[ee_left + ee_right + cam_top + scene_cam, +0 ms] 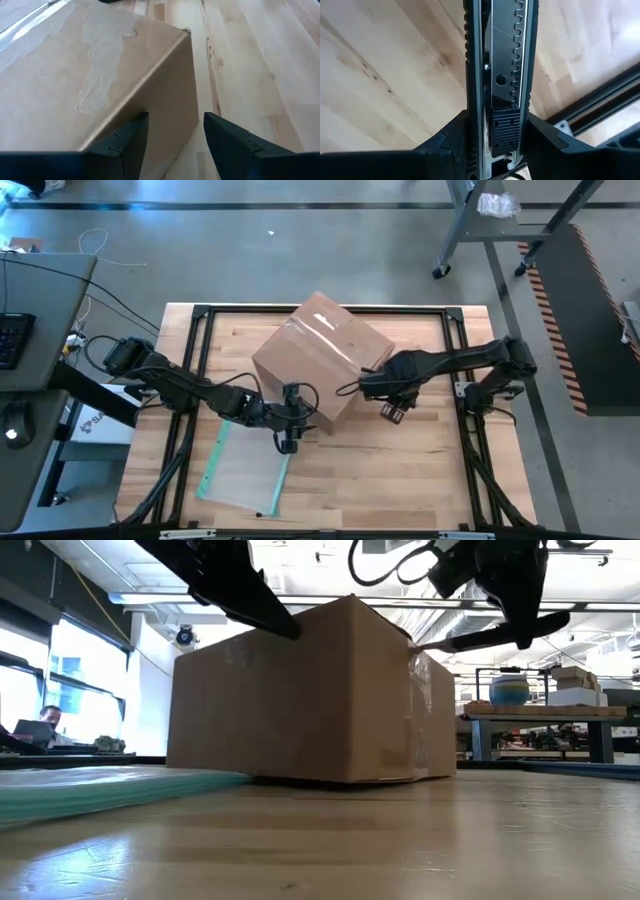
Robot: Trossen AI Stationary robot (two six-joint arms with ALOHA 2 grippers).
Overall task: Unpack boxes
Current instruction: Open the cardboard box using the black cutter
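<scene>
The brown cardboard box [320, 355] stands with its bottom on the wooden table, clear tape [325, 320] along its top seam. My left gripper [303, 408] is open at the box's near-left top edge, one finger over the top and one beside the side face [170, 100]. Just off the box's right side, my right gripper [393, 410] is shut on a black utility knife [502, 65]. In the low view the knife [490, 635] reaches level toward the box's upper right corner [412, 645]. I cannot tell whether its tip touches the box. My left gripper comes slanting down from the table's left. One fingertip [131, 135] lies at the box's top edge [150, 95], and seems to rest on it. The other finger [225, 140] stands clear beside the side face. My right gripper pinches the knife's two long sides at the slider part [502, 127] between both fingers. The fingers point down from above and lie across the knife. The knife is held level, clear of the table, its blade end toward the box.
A flat clear pouch with a teal edge [245, 470] lies on the table near the front left, below the left arm. Black frame rails [470, 440] run along the table's sides. Bare wood lies in front of the box and to its right.
</scene>
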